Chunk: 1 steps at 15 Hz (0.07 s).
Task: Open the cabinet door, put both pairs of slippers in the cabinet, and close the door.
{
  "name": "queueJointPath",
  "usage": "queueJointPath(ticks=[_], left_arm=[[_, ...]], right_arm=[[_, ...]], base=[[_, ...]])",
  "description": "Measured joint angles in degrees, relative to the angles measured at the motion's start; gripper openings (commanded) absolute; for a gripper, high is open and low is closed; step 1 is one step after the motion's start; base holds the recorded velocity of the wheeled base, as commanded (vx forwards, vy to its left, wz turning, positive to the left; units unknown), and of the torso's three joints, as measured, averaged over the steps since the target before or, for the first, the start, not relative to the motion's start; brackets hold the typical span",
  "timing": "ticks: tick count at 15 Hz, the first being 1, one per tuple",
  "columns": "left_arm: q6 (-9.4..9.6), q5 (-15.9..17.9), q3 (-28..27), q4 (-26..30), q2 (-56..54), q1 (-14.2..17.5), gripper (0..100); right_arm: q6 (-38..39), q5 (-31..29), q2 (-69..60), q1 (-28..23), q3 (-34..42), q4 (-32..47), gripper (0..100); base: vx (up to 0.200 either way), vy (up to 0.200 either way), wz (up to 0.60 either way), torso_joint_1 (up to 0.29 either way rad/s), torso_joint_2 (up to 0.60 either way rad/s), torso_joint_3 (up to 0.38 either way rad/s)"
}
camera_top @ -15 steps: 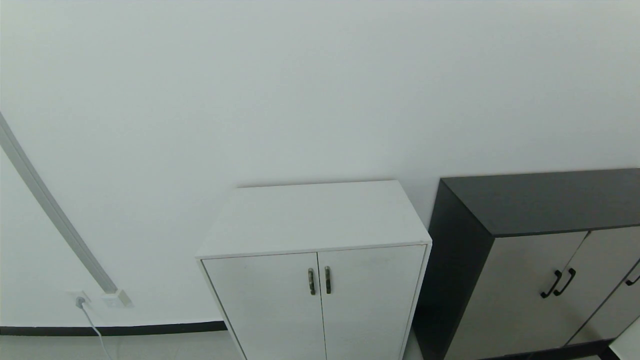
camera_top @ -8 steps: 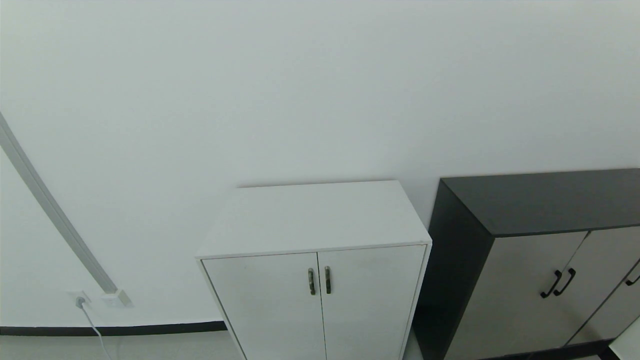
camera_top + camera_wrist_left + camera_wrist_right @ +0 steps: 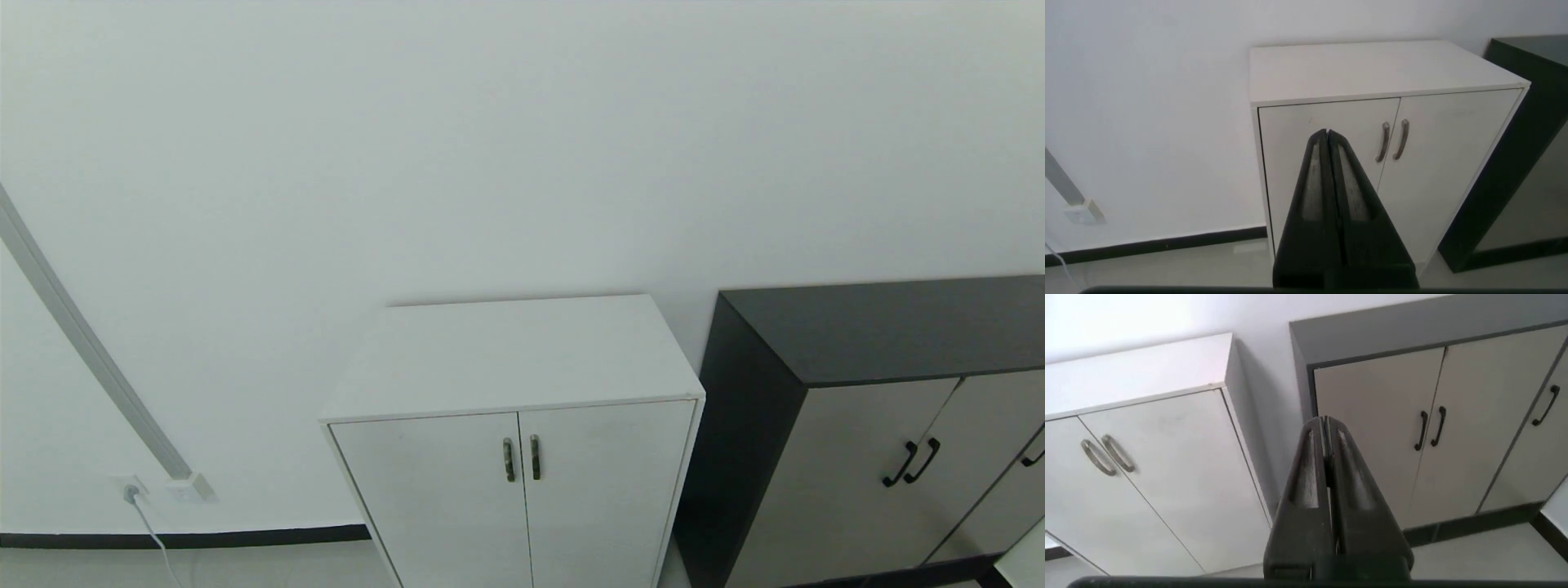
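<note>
White cabinet (image 3: 510, 351) stood upright against the wall, both doors (image 3: 441, 490) shut, vertical handles (image 3: 509, 459) side by side at centre.

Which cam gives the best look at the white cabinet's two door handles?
Left wrist view: both handles face the camera, uncovered, with the white cabinet doors shut around them. Head view shows the handles from steeply above. Right wrist view catches the handles obliquely, off to one side.

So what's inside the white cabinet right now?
The inside cannot be seen: both doors of the white cabinet are shut, with their two handles side by side at the middle seam, so the doors cover everything within.
</note>
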<state>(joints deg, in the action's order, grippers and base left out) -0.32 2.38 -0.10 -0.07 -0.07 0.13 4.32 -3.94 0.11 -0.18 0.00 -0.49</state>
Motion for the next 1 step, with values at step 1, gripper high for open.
queueJointPath(ticks=[1], left_arm=[[-0.01,0.0,0.0,0.0,0.0,0.0,0]], right_arm=[[-0.05,0.0,0.0,0.0,0.0,0.0,0]], base=[[0.0,0.0,0.0,0.0,0.0,0.0]])
